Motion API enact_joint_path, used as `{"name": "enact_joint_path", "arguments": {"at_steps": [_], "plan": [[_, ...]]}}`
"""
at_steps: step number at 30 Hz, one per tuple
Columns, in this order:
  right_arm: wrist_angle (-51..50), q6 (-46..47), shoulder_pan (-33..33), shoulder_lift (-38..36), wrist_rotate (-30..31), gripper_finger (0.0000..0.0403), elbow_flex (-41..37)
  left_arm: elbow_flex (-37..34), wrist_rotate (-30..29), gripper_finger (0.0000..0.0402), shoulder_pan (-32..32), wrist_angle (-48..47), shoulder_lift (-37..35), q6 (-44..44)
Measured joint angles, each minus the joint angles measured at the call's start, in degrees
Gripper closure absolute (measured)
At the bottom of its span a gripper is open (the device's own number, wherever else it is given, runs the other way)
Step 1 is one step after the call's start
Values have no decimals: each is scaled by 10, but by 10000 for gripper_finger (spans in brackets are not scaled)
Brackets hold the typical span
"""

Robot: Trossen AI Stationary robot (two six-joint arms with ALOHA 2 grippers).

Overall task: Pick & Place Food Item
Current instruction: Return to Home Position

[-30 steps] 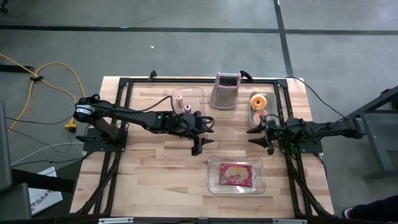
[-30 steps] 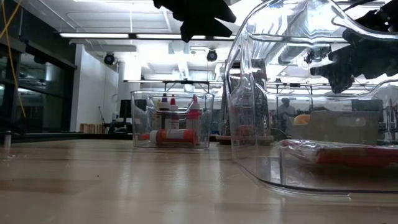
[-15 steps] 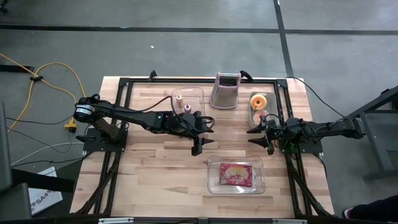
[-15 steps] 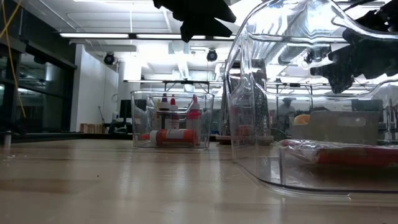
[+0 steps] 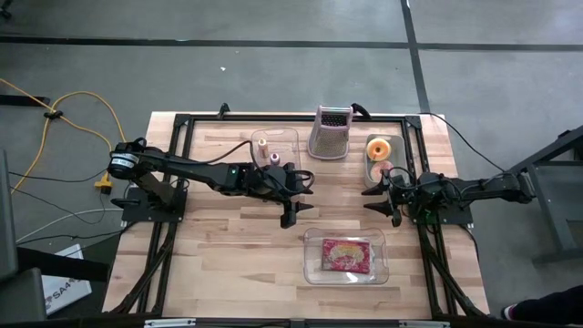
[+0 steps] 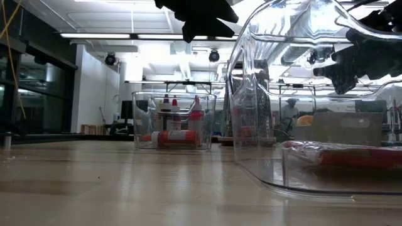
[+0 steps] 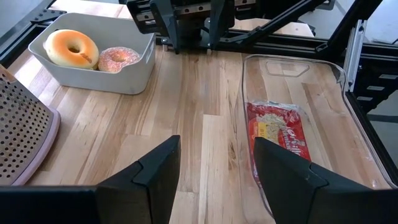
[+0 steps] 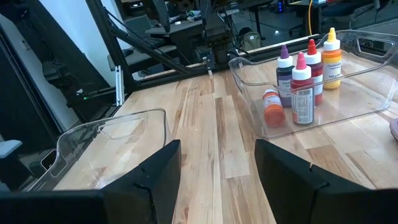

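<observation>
High view: both arms reach over the counter (image 5: 219, 264), holding nothing.
Donuts: orange donut (image 5: 380, 147) and pink donut (image 5: 384, 168) lie touching inside the gray bin (image 7: 93, 78).
Right arm: right gripper (image 5: 383, 211) hangs just beside the gray bin's near end, jaws spread, empty.
Left arm: left gripper (image 5: 293, 217) sits well left of the gray bin, jaws spread, empty.
Neighbour: grater (image 5: 330, 133) stands near the gray bin's left.

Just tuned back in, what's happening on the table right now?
Nothing is held. Both arms hover over the table, the left gripper and right gripper open and empty. An orange donut and a pink donut lie in the gray bin; no blue one shows. The packet sits in its clear tray.
</observation>
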Motion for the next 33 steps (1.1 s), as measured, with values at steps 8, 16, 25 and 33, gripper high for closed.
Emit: {"name": "enact_joint_path", "arguments": {"at_steps": [8,16,25,33], "plan": [[0,0,0,0,0,209,0,0,13,205,0,-7,0,14],[0,0,0,0,0,209,0,-3,120,205,44,-19,0,41],[1,0,0,0,0,209,0,-38,147,205,88,-10,-23,42],[3,0,0,2,0,209,0,-110,134,205,99,2,-102,43]]}}
